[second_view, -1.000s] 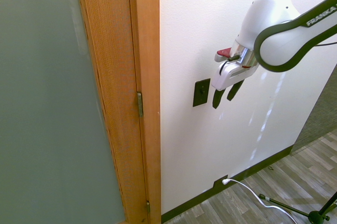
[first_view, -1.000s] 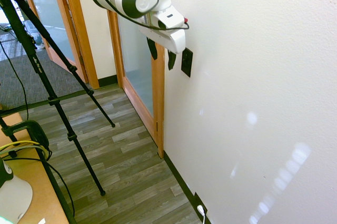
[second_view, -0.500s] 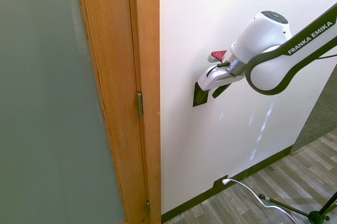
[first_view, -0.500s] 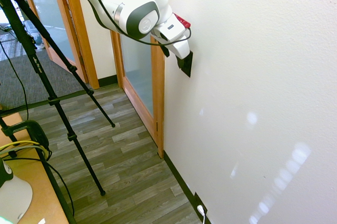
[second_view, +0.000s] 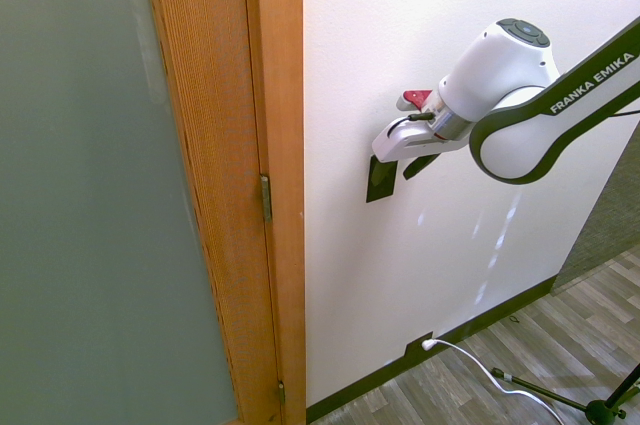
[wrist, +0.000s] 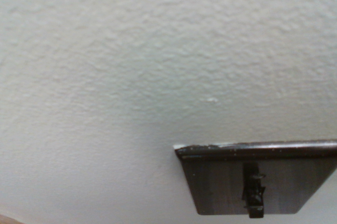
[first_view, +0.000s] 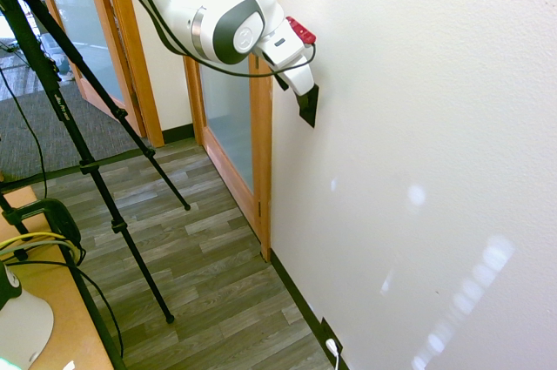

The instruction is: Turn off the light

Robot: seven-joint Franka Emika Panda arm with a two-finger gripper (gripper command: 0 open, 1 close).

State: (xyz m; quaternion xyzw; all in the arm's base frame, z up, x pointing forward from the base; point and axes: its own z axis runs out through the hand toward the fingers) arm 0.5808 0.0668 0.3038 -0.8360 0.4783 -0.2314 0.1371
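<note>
white wall [first_view: 418,83] | hand [second_view: 392,167] pressed at switch plate [second_view: 378,183], barely shifted since | finger gap: cannot tell

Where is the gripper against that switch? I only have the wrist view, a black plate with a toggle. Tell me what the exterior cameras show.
Observer: The gripper is right at the switch plate, covering its upper part; most of it still shows.
Operator: Give me what is beside the plate.
Observer: A wooden door frame runs upright next to it, on the side away from the arm.
Operator: Check for any other black plate I might confuse with it.
Observer: There is one, an outlet plate low at the baseboard with a white plug in it, far below the gripper.
</note>
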